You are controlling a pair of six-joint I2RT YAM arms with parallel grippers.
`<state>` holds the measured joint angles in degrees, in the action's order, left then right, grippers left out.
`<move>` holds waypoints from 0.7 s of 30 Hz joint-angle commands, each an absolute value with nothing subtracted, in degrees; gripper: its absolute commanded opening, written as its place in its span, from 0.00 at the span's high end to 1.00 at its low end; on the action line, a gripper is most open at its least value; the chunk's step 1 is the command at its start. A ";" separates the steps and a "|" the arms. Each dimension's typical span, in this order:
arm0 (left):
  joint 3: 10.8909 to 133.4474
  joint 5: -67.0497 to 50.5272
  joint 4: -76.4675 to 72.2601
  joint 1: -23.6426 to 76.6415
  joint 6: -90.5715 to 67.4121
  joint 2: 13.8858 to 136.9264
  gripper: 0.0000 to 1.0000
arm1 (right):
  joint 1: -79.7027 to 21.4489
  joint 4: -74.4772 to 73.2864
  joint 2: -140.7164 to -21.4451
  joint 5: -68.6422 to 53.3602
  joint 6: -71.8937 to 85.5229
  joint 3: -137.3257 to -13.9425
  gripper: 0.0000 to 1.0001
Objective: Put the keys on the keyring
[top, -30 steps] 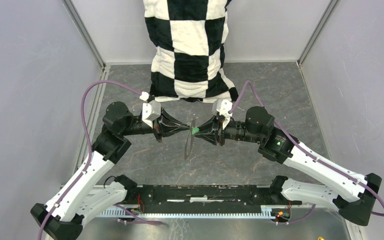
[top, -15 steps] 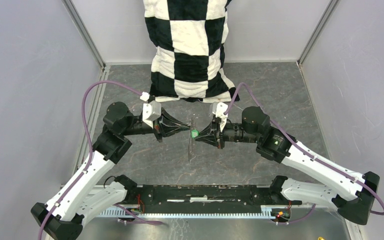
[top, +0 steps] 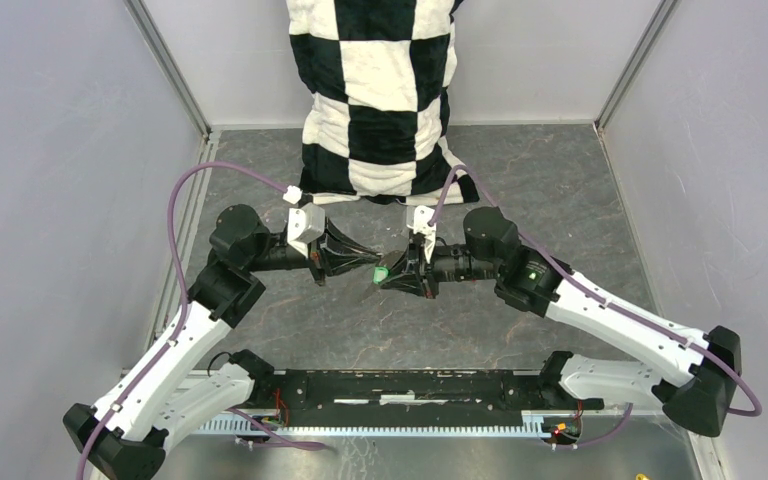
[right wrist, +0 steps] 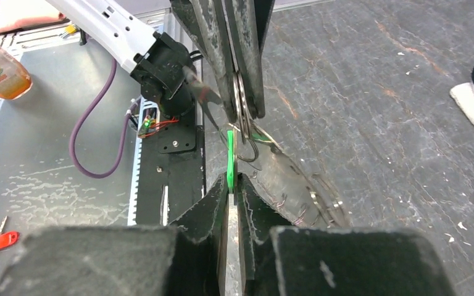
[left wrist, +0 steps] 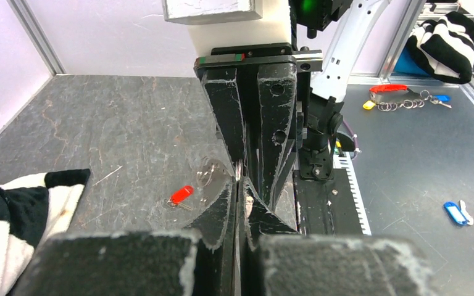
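Note:
My left gripper point(top: 370, 261) is shut on the keyring point(right wrist: 243, 124), a thin silvery wire loop that hangs from its fingertips over the grey table. My right gripper point(right wrist: 233, 180) faces it tip to tip. It is shut on the green key point(right wrist: 230, 161), held edge-on, whose top reaches the wire just below the left gripper's fingers point(right wrist: 254, 55). From above, the green key point(top: 381, 268) shows between the two tips. The red key point(left wrist: 181, 195) lies flat on the table, below my grippers. Whether the green key is threaded on the wire I cannot tell.
A black-and-white checked cloth point(top: 380, 100) lies at the back of the table, its corner close to the left wrist point(left wrist: 12, 209). Beyond the near rail, other keys with tags point(left wrist: 401, 98) and an orange bottle point(right wrist: 0, 61) sit on a metal surface.
My right arm has moved left with the green key, right up to the left gripper's tips. The hanging keyring has swung and tilted. The left arm has barely moved.

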<state>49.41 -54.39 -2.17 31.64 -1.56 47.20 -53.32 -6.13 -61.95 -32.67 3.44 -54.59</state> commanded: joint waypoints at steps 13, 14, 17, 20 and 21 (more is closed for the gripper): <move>49.65 -58.82 -5.80 31.73 -3.32 47.18 0.98 | -52.02 -10.37 -55.05 -26.84 -3.80 -61.30 0.36; 49.78 -59.35 -5.80 31.73 -3.66 47.34 0.98 | -51.96 -8.68 -54.47 -27.14 -3.95 -60.86 0.37; 50.15 -61.83 -5.26 31.73 -4.16 47.97 0.98 | -51.81 -2.98 -53.10 -29.38 -3.74 -59.14 0.38; 50.57 -63.48 -4.22 31.73 -4.13 48.16 0.98 | -51.82 -0.84 -54.41 -33.04 -3.35 -59.33 0.40; 50.68 -63.72 -4.03 31.73 -4.13 48.17 0.98 | -51.78 -0.51 -54.93 -34.31 -3.15 -59.49 0.41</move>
<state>49.19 -60.14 -3.03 31.64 -1.69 48.18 -51.99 -6.07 -53.49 -29.80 -2.85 -58.26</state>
